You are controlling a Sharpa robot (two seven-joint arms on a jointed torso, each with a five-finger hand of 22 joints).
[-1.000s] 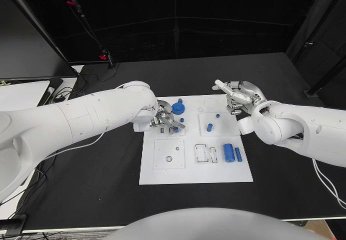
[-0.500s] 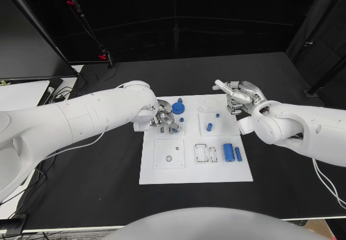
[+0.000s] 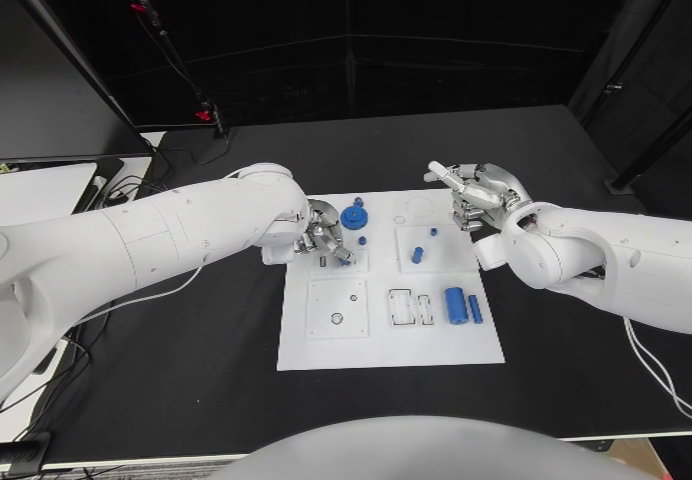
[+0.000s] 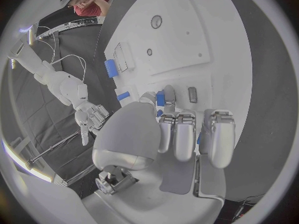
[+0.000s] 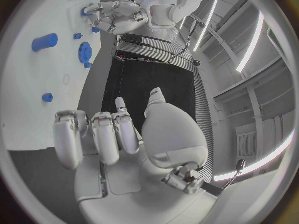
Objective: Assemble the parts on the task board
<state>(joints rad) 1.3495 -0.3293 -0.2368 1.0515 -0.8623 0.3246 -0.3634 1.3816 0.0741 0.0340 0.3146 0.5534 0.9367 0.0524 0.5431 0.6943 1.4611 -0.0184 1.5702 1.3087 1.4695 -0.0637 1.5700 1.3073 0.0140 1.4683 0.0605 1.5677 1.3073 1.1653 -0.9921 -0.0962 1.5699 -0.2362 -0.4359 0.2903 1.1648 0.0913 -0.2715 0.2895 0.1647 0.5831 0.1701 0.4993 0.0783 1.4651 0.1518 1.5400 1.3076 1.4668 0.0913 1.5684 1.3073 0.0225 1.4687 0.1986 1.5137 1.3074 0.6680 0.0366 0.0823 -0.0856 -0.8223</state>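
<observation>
The task board (image 3: 389,340) is plain white on a black table (image 3: 577,380). The parts, such as the gear (image 3: 355,218) and cylinder (image 3: 456,302), are blue. Both hands are silver on white arms.

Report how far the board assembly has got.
Done: a blue gear stands on the task board.
In hand: the left hand works over the board's left edge with a small blue part at its fingertips.
Left: two blue cylinders lie loose; the right hand holds nothing.
</observation>
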